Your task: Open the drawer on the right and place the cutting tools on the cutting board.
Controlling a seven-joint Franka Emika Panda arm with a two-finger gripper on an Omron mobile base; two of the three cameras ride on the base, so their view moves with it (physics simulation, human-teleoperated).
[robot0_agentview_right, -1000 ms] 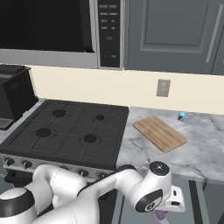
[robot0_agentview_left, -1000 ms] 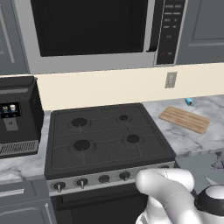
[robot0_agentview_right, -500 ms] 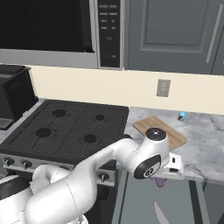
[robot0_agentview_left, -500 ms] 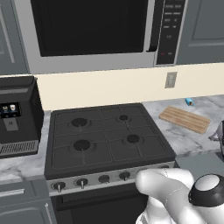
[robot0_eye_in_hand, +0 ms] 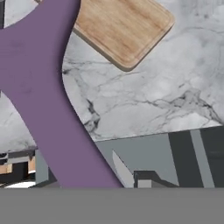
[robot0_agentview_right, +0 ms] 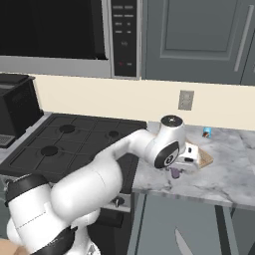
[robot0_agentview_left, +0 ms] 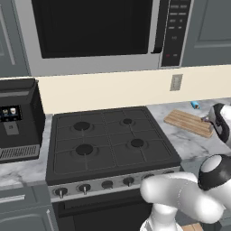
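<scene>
My gripper hangs just above the marble counter at the near edge of the cutting board, shut on a cutting tool with a purple handle. In the hand view that purple handle runs close across the left side, and the light wooden cutting board lies bare beyond it. The board also shows right of the stove in the left base view. Below the counter edge the grey drawer stands open, with another pale-bladed cutting tool lying inside.
A small blue object stands by the wall behind the board. The black stove takes up the counter to the left, with a coffee machine beyond it. A microwave hangs above. The open drawer juts out below the counter.
The hand has risen from low in front of the drawer to counter height, carrying the purple-handled tool up and toward the cutting board.
</scene>
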